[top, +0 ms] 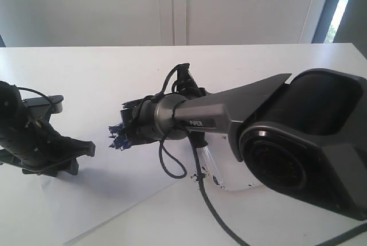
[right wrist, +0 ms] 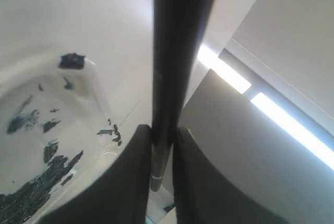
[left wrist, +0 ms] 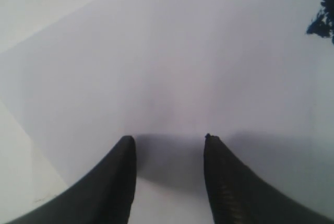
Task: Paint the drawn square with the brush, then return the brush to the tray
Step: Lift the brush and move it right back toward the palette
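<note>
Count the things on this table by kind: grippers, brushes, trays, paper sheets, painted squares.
grippers: 2, the left gripper and the right gripper
brush: 1
tray: 1
paper sheet: 1
painted square: 1
Total: 6

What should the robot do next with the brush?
Probably swing the brush over to the tray. The right hand grips its handle, and the drawn square already shows as a ragged blue blotch, so painting looks about done.
</note>
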### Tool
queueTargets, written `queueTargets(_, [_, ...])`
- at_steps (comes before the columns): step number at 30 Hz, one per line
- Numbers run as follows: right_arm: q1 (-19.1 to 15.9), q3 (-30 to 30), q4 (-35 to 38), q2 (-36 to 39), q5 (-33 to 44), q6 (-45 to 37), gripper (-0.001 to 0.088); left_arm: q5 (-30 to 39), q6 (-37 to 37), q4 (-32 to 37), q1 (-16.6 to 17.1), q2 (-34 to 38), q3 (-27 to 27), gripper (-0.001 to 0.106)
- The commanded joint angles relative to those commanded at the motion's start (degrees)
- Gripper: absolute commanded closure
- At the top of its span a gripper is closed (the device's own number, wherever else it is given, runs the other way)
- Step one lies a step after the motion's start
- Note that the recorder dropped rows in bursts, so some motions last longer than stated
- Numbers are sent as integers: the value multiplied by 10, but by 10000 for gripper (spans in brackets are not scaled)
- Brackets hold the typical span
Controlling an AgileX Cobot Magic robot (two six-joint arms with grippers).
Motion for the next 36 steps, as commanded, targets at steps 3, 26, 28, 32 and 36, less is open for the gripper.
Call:
queueTargets(3, [0,0,-6,9,0,0,868,0,0,0,0,0,0,574])
queueTargets(26, [43,0,88,-145,0,88,868,-21,-5,-6,0,0,0,574])
queueTargets(28, [37,0,161,-178,0,88,868,-23,-5,-6,0,0,0,574])
queueTargets(32, [17,0,252,-233,0,98,868,-27,-6,-6,0,0,0,574])
queueTargets(36, [-6,0,327,-286,0,98,868,-40,-11,-6,0,-1,0,574])
